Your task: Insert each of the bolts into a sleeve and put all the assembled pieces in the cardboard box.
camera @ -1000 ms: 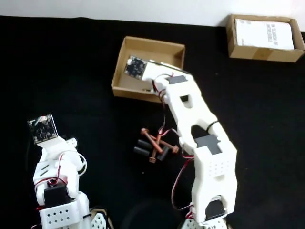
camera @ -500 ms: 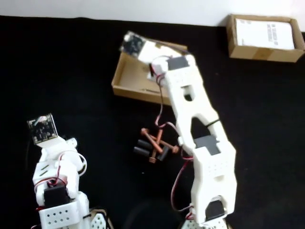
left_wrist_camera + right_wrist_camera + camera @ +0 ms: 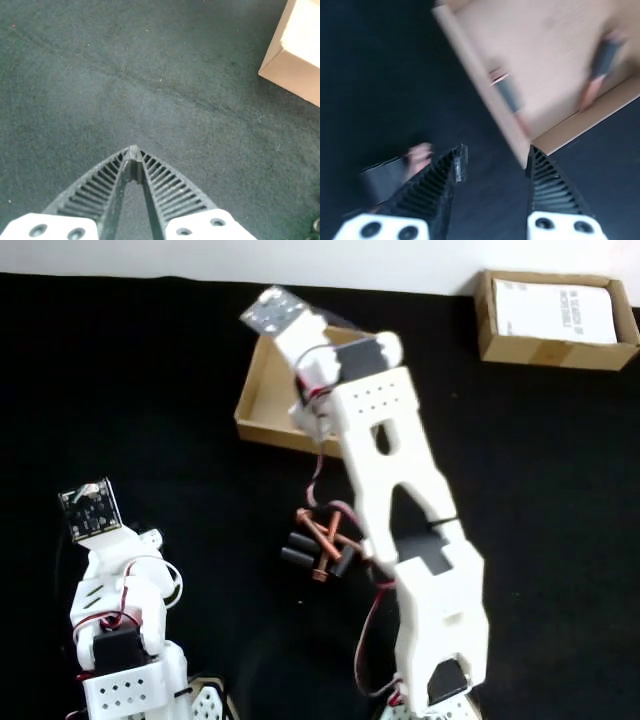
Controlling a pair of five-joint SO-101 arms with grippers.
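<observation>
Tabletop [image 3: 150,360] is black. Right arm [image 3: 400,490] stretches toward 12 o'clock so the right gripper [image 3: 496,152] hangs over the wall of the cardboard box [image 3: 270,433], jaws spread and empty, seemingly a releasing posture. Left arm [image 3: 120,590] sits folded at 7 o'clock, left gripper [image 3: 132,152] pressed together on nothing, out of the way. The cardboard box holds what look like two assembled pieces [image 3: 507,92]; a second box [image 3: 555,350] at 2 o'clock holds paper [image 3: 555,310]. Loose bolts [image 3: 325,532] and sleeves [image 3: 297,545] lie at table centre.

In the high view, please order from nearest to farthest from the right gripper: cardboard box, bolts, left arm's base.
1. Cardboard box, just below the right gripper.
2. Bolts, mid-table.
3. Left arm's base, at the near left edge.
</observation>
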